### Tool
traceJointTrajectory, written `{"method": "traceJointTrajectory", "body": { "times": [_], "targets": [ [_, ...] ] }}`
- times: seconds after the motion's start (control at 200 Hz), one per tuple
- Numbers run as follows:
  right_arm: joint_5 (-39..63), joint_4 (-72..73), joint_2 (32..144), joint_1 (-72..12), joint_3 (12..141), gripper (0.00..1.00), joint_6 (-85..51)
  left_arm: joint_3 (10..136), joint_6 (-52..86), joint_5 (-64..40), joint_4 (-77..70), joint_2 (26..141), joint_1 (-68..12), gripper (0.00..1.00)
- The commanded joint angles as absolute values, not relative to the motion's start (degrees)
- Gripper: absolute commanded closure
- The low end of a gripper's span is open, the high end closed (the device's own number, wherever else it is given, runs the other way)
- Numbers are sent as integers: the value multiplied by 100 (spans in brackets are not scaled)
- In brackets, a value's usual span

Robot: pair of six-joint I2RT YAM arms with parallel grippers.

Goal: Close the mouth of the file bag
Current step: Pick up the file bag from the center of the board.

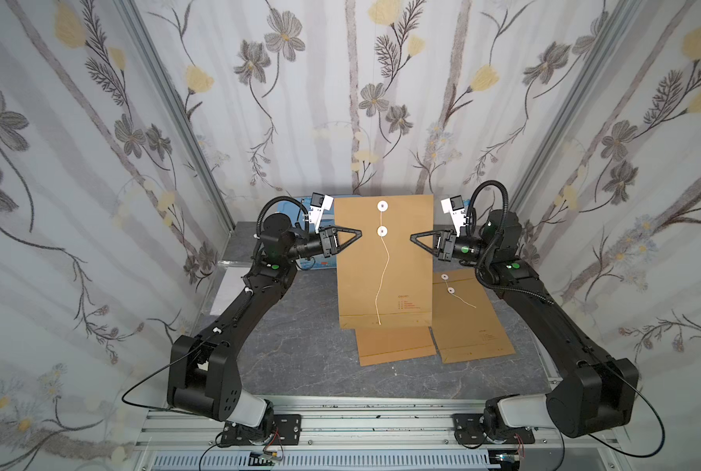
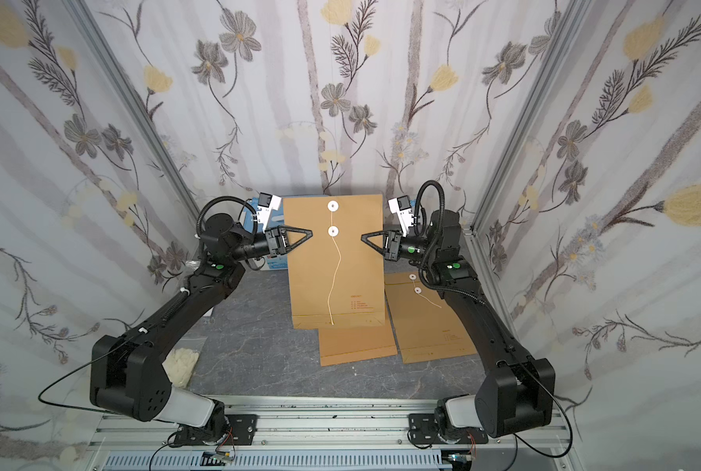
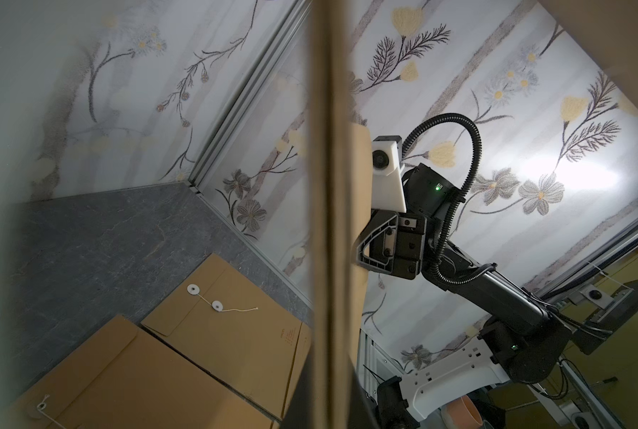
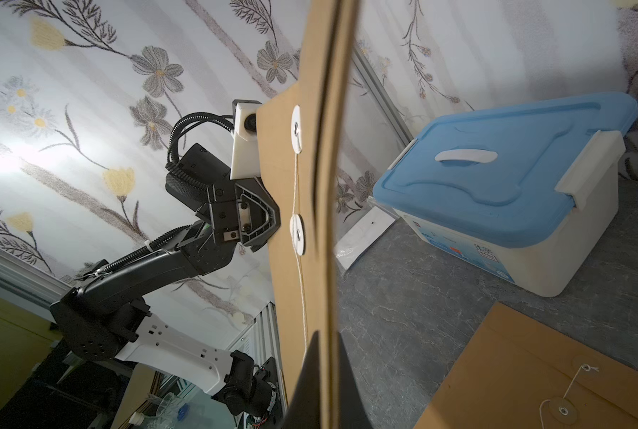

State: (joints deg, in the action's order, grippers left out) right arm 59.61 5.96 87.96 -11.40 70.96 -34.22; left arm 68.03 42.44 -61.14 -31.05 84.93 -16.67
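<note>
The brown file bag (image 1: 381,277) (image 2: 332,281) stands upright in mid-table, held between both arms. My left gripper (image 1: 359,232) (image 2: 310,233) is shut on its left edge. My right gripper (image 1: 412,237) (image 2: 361,237) is shut on its right edge at the same height. Two white discs (image 1: 382,206) (image 1: 382,232) sit near the top, and a loose string (image 1: 383,281) hangs down the front. The wrist views see the bag edge-on (image 3: 328,223) (image 4: 332,185), running into the left gripper (image 3: 328,405) and the right gripper (image 4: 323,390).
Two more file bags (image 1: 397,346) (image 1: 471,322) lie flat on the grey table in front of and to the right of the held one. A blue-lidded box (image 4: 514,185) stands at the back left. A small white plastic bag (image 2: 181,363) lies by the left arm.
</note>
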Motion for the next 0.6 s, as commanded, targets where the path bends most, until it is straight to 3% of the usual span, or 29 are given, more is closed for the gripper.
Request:
{"method": "traceJointTrajectory", "body": {
  "times": [0.0, 0.255, 0.28, 0.355, 0.405, 0.595],
  "targets": [
    [5902, 918, 8815, -1142, 7121, 100, -3413, 6790, 4217, -6231, -3241, 8502, -1662, 95],
    [5766, 735, 8824, -1134, 7109, 100, -3306, 6775, 4289, -6201, -3329, 8514, -1668, 100],
    [5698, 657, 8816, -1127, 7125, 96, -3268, 6772, 4289, -6173, -3333, 8502, -1663, 100],
    [5559, 494, 8790, -1109, 7146, 71, -3207, 6764, 4169, -6081, -3208, 8463, -1669, 100],
    [5432, 358, 8735, -1084, 7146, 61, -3173, 6768, 4070, -6048, -3096, 8431, -1665, 100],
    [4285, -912, 8287, -958, 7128, 52, -2546, 6695, 3901, -5968, -3077, 8428, -1671, 100]
  ]
}}
